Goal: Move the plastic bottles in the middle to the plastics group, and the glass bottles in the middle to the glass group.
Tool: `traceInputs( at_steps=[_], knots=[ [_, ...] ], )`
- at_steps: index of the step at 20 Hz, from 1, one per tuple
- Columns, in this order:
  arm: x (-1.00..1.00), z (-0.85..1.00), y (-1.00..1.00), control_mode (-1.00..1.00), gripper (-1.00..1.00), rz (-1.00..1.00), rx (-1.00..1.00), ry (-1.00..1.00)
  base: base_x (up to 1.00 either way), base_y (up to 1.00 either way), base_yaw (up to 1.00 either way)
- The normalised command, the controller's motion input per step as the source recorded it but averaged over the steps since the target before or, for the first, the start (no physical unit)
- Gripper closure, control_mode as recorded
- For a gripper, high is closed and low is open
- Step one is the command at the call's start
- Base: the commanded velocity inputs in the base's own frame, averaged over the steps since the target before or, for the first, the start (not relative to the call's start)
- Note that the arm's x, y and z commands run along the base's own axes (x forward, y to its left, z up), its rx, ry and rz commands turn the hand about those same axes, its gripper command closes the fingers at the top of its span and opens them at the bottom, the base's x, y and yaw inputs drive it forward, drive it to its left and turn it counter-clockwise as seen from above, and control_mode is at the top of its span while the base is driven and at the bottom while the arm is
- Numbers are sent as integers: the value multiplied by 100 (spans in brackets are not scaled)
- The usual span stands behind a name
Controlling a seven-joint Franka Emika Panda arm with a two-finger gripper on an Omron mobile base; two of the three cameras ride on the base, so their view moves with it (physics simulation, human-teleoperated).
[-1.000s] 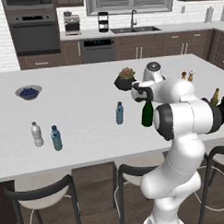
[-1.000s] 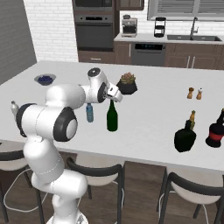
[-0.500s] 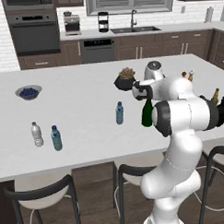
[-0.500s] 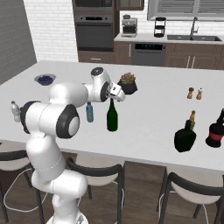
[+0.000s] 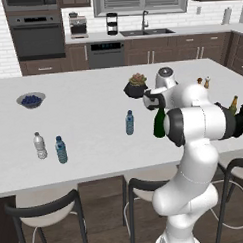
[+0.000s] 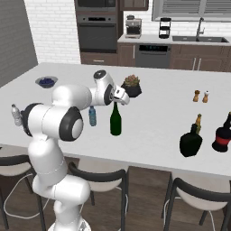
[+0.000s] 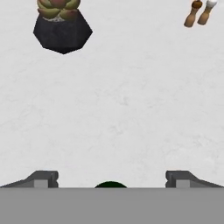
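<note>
Above the green bottle (image 6: 116, 121) standing mid-table (image 6: 149, 113), beside the blue bottle (image 6: 92, 116), we see our gripper (image 7: 111, 178) spread wide, fingers on either side of its top.

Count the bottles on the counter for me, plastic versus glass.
Plastic: 3: whitish water bottle, blue water bottle, middle blue water bottle
Glass: 3: green wine bottle, squat black bottle, red-labelled dark bottle
Total: 6
</note>
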Motion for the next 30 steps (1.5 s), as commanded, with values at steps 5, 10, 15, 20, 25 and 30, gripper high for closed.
traceInputs(
  at_steps=[5, 10, 15, 20, 25, 30],
  knots=[
    [0, -15, 0, -100, 100, 0, 0, 0, 0, 0, 0],
    [-1, -16, 0, -100, 100, 0, 0, 0, 0, 0, 0],
    [-7, 5, -2, -100, 100, 0, 0, 0, 0, 0, 0],
    [-23, 30, -15, -100, 100, -1, 0, -3, 0, 0, 0],
    [-41, 37, -55, -100, 100, -6, 0, -6, 0, 0, 0],
    [-53, 20, -70, -100, 100, -6, 0, -9, 0, 0, 0]
  ],
)
